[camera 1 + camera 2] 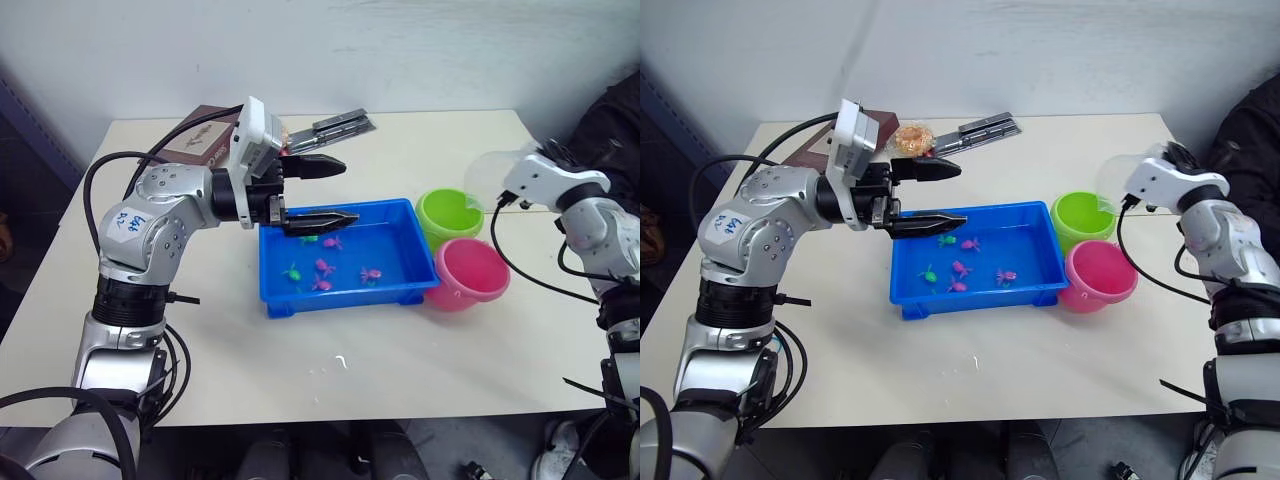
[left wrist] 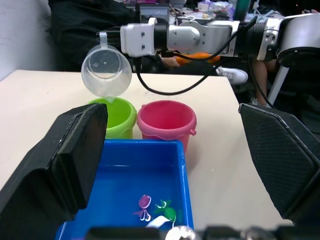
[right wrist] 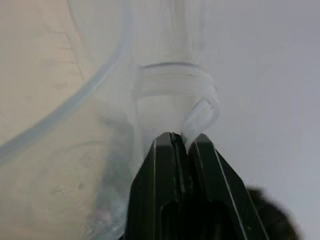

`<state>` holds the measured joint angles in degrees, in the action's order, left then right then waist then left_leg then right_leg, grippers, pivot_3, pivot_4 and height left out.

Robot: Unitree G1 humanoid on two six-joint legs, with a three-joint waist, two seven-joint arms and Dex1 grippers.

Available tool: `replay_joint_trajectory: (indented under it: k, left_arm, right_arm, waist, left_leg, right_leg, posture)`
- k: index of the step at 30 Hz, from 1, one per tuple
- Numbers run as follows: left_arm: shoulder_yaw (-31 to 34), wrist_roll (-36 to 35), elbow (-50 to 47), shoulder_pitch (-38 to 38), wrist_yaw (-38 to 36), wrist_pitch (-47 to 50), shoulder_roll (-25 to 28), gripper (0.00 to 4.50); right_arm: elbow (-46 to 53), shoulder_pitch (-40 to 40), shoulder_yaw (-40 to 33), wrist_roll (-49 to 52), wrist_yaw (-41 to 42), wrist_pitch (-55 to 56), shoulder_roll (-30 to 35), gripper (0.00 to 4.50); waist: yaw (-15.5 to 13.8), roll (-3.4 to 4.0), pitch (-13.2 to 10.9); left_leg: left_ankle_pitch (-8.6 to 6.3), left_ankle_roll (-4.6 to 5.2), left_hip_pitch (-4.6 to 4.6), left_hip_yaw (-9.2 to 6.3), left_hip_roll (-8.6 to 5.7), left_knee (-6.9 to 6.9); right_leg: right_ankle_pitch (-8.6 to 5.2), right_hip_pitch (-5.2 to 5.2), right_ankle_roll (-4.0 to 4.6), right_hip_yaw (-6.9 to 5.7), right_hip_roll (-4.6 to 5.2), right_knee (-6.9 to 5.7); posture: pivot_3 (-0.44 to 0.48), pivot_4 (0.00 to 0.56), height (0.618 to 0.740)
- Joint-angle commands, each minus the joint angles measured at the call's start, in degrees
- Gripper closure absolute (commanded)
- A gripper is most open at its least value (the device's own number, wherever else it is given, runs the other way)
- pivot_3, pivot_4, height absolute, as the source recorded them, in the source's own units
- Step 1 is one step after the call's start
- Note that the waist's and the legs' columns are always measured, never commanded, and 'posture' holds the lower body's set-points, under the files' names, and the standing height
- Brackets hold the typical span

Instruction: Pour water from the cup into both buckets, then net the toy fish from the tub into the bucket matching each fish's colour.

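Note:
My right gripper is shut on the handle of the clear cup. The cup is tilted, mouth down, above the lime green bucket. The pink bucket stands right in front of the green one, and both touch the right end of the blue tub. Several pink and green toy fish lie in the tub. My left gripper hangs open over the tub's back left part, holding nothing. In the left wrist view the cup pours toward the green bucket.
A brown box and a black and silver object lie at the table's back, with an orange round thing between them. A person in dark clothing sits at the far right. The front edge of the table is bare.

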<state>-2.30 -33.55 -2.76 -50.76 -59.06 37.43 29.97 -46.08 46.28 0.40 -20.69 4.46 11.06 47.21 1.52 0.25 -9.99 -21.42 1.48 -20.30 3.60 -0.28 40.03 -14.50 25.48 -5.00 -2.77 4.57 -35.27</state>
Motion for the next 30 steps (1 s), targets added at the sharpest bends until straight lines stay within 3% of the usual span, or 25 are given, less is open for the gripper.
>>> replay_joint_trajectory:
  k: [1,5,8,14,28,30]
  left_arm:
    - [-0.4,-1.1,-2.2,-0.5,-1.9,0.1,0.2,0.0]
    - [0.1,-3.4,-2.8,-2.1,-2.4,3.4,-0.4,0.0]
    - [1.2,-7.1,-3.8,-2.2,0.1,8.0,-2.7,0.0]
    - [1.2,-8.0,-6.4,-1.0,1.5,8.7,-4.1,0.0]
    - [0.1,-5.7,-3.4,-0.4,-0.1,6.1,-3.4,0.0]
    - [0.3,-6.1,-3.0,-0.5,-0.3,6.5,-3.4,0.0]
  right_arm:
    - [7.2,-3.4,-11.5,14.2,6.6,-9.8,-0.4,4.45]
    - [19.4,-13.5,-22.8,27.3,10.7,-23.8,-4.0,4.45]
    - [29.5,-21.6,-30.3,34.0,8.3,-33.0,-8.4,4.45]
    - [41.0,-30.4,-38.9,41.6,1.2,-42.8,-17.8,4.45]
    - [45.8,-41.6,-37.0,40.2,0.2,-34.5,-24.2,4.45]
    - [48.1,-44.1,-37.0,40.4,0.5,-34.0,-25.1,3.75]
  waist:
    - [0.0,0.0,0.0]
    - [-0.2,0.0,0.0]
    - [-0.4,0.0,0.0]
    - [-0.3,0.03,0.0]
    - [-0.2,0.04,0.0]
    - [-0.4,0.04,0.0]
  left_leg:
    - [0.0,0.0,0.01,0.01,0.01,0.0]
    - [0.0,-0.01,0.0,-0.05,0.06,0.0]
    - [-0.01,-0.01,0.0,-0.09,0.06,0.01]
    - [-0.02,-0.04,0.1,-0.03,0.05,0.0]
    - [-0.01,-0.05,0.15,0.02,0.0,0.0]
    - [0.0,-0.04,0.14,0.02,-0.01,0.0]
  right_leg:
    - [0.0,0.01,0.0,0.02,0.01,-0.03]
    - [0.0,-0.01,0.0,0.02,0.06,-0.01]
    - [0.0,-0.02,0.0,0.04,0.09,-0.04]
    - [-0.01,0.0,0.02,0.15,0.1,-0.17]
    - [-0.02,0.0,0.03,0.22,-0.02,-0.21]
    - [-0.02,0.0,0.03,0.23,-0.02,-0.21]
  posture:
    - [0.0,0.15,0.74]
    - [0.0,0.15,0.74]
    - [0.0,0.15,0.74]
    - [0.0,0.15,0.74]
    - [0.0,0.15,0.74]
    - [0.0,0.15,0.74]
